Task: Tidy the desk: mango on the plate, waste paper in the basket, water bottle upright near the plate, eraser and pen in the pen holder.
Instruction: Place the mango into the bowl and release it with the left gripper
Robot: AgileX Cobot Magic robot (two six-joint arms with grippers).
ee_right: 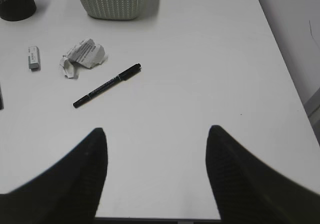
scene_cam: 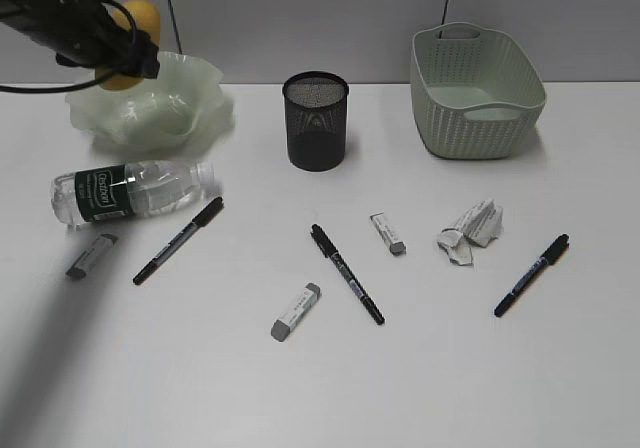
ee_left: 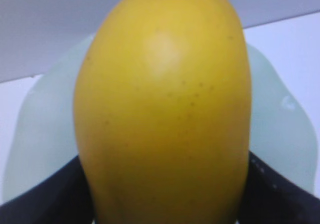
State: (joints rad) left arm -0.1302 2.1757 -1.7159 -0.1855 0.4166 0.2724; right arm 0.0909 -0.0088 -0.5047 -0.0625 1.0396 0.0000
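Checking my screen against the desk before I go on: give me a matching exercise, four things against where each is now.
Things:
1. mango
2. water bottle
3. waste paper
4. pen holder

Places or states:
A. upright, between plate and basket
B. lying on its side on the desk
C. held in the left gripper over the plate
D. on the desk in front of the basket

Pairs: 1-C, 2-B, 3-D, 4-A
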